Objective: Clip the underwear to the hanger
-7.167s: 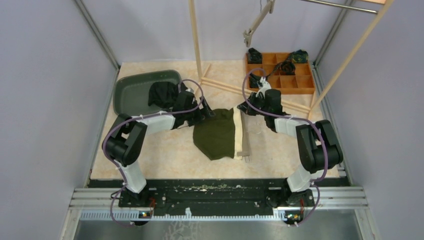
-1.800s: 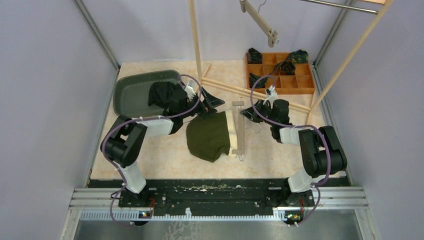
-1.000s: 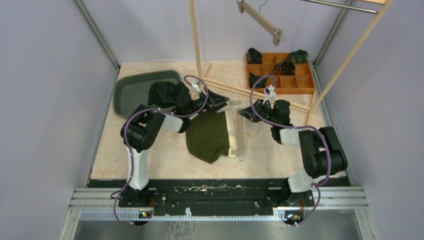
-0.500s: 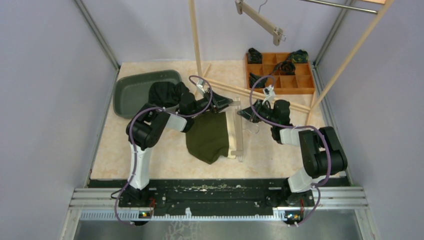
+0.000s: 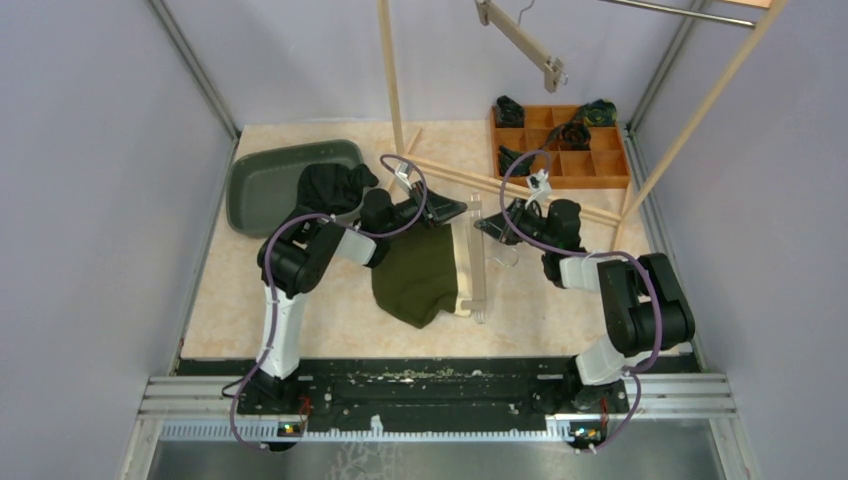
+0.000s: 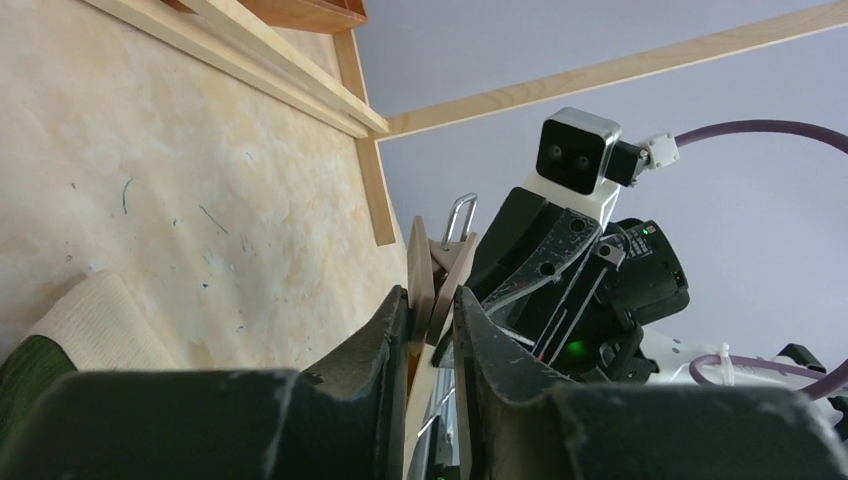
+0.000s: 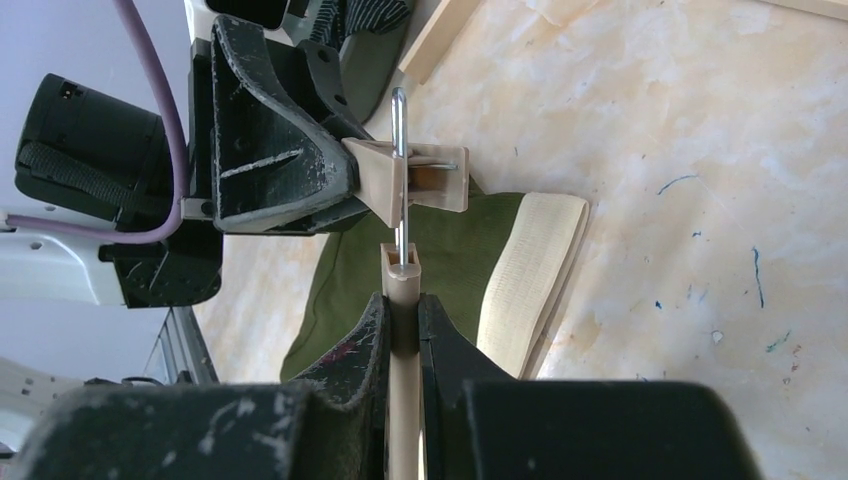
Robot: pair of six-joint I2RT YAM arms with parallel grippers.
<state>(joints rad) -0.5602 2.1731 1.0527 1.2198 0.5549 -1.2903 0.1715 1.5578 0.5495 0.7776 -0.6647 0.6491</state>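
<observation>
The big table [image 5: 300, 300] is pale and speckled. A tall wooden rack [image 5: 391, 80] stands at the far side. A green tray [image 5: 260, 185] sits far left with a black cloth [image 5: 325, 185] in it. An orange box [image 5: 575, 182] with little rooms sits far right.

The green underwear [image 5: 415, 275] lies flat in the middle of the table. Its cream band [image 5: 462, 265] is on its right side. The hanger [image 5: 478, 270] lies along that band, running from far to near.

The small wooden clip [image 7: 420, 180] is at the far end of the hanger. The left gripper [image 5: 452, 208] comes in from the left. Its fingers [image 6: 395, 330] are close together, one on each side of the clip, pinching it. The right gripper [image 5: 487, 226] comes in from the right. Its fingers [image 7: 365, 340] squeeze tight on the hanger bar, just beside the clip.

The two grippers nearly meet at that far end. The green cloth lies under the clip. I cannot tell if any cloth is inside the clip.
</observation>
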